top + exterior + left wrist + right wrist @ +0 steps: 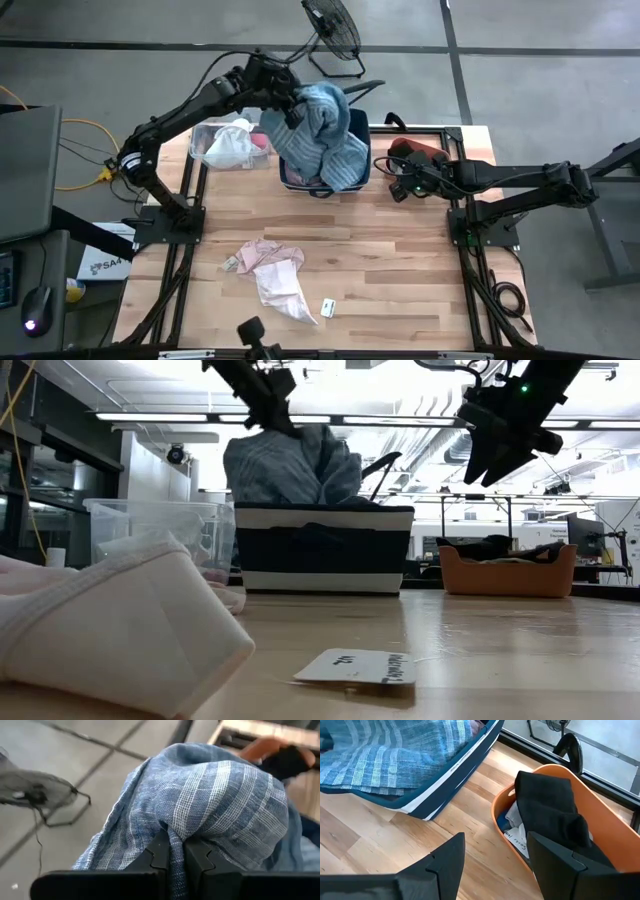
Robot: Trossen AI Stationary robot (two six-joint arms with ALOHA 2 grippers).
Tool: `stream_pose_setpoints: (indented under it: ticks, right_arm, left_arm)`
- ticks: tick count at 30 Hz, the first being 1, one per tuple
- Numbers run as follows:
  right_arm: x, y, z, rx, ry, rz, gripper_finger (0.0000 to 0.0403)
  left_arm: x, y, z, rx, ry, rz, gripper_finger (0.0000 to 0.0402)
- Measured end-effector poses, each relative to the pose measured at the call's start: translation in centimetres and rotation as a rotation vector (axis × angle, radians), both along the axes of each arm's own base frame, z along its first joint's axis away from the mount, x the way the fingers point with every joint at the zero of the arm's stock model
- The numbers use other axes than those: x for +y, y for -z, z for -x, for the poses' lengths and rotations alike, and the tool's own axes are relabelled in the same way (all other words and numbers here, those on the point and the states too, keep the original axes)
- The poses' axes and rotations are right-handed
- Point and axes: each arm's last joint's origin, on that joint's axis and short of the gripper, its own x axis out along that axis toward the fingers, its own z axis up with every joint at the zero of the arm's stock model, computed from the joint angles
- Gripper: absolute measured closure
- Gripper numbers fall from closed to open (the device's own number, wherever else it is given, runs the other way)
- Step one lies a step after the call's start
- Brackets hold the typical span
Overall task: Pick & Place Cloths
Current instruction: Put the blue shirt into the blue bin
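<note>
Teal-blue plaid cloth hangs bunched over the navy basket at the far middle of the surface, its lower folds draped into and over the rim — likely being lowered in or lifted out, can't say which. Left claw is clamped on a pinched ridge of that cloth, fingers together with fabric squeezed between them, held high above the basket so the cloth dangles free. Mauve-pink cloth and a white cloth lie crumpled together on the near surface, not yet handled; a small white paper tag sits just beside them. More white and pink fabric fills the clear bin left of the basket.

Right claw hovers with fingers apart and nothing between them, above the orange basket at the right — waiting, by the look of it. That basket holds something black plus a bit of white.

Hidden: the navy basket's contents under the plaid cloth, and the grey-green pieces — can't pick them out. Low view is half blocked by the near cloth.
</note>
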Motion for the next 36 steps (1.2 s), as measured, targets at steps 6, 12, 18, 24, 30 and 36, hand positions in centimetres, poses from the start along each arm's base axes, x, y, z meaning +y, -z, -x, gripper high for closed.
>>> stream_pose_setpoints:
  ticks: [6,12,18,24,30,36]
  right_arm:
    - [0.0,0.0,0.0,-0.014,0.016,-0.008,0.0198]
    - [0.0,0.0,0.0,-0.014,0.015,-0.011,0.0198]
    - [0.0,0.0,0.0,-0.013,0.015,-0.011,0.0198]
    - [0.0,0.0,0.0,-0.013,0.015,-0.011,0.0198]
    - [0.0,0.0,0.0,-0.013,0.015,-0.011,0.0198]
    - [0.0,0.0,0.0,-0.012,0.015,-0.011,0.0198]
  left_arm:
    - [0.0,3.5,-3.1,0.036,0.097,0.066,0.0385]
    - [0.1,7.3,-6.4,0.080,0.153,0.111,0.0385]
    - [0.4,11.2,-8.9,0.135,0.161,0.174,0.0385]
    - [1.1,14.0,-9.8,0.188,0.144,0.227,0.0385]
    - [1.3,15.5,-10.3,0.212,0.144,0.259,0.0384]
    - [1.3,14.7,-10.1,0.205,0.133,0.239,0.0272]
